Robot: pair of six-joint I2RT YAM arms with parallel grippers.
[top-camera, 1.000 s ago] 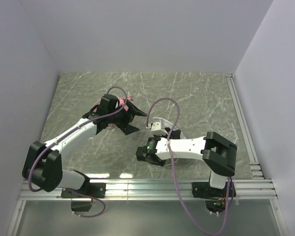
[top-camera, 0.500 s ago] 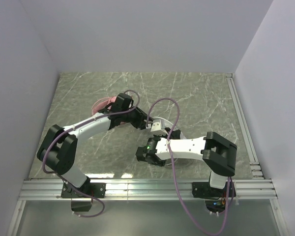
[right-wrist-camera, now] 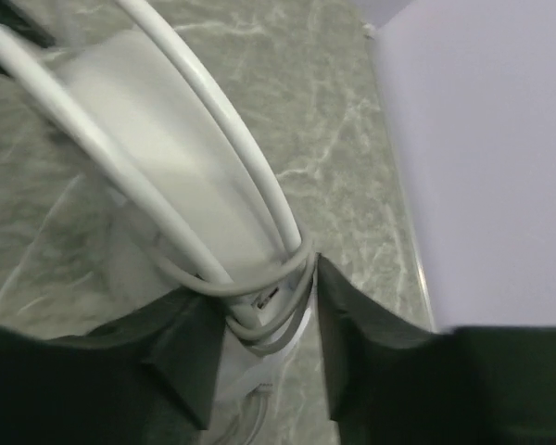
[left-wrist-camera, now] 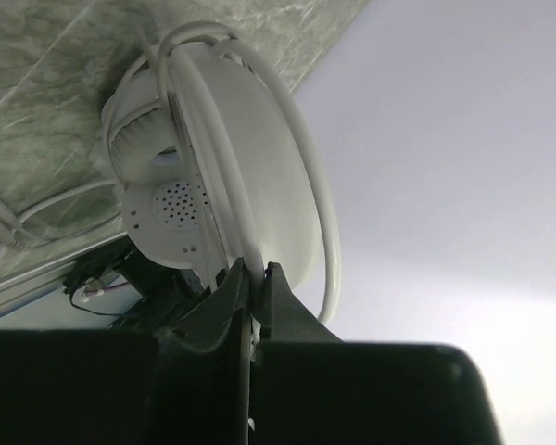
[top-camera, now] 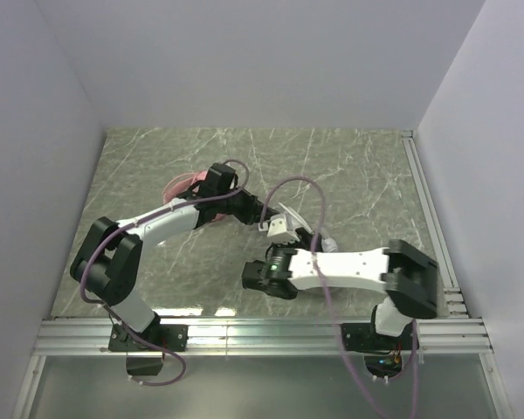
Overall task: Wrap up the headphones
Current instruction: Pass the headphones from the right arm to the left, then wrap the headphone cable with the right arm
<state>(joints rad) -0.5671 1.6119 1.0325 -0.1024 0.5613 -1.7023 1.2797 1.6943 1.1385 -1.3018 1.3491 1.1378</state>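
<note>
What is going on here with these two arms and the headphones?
Both arms are working on the white headphones in the middle of the table. The left gripper is shut on them, pinching a thin edge. The right gripper straddles another part, where the white cable loops around the headset; whether it is squeezing cannot be told. The pink headphones lie on the table beyond the left arm, with no gripper on them.

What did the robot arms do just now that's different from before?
The left gripper left the pink headphones, swung right and pinched shut on the white headphones. The right arm shifted its elbow right. The right gripper stayed around the white headphones.
</note>
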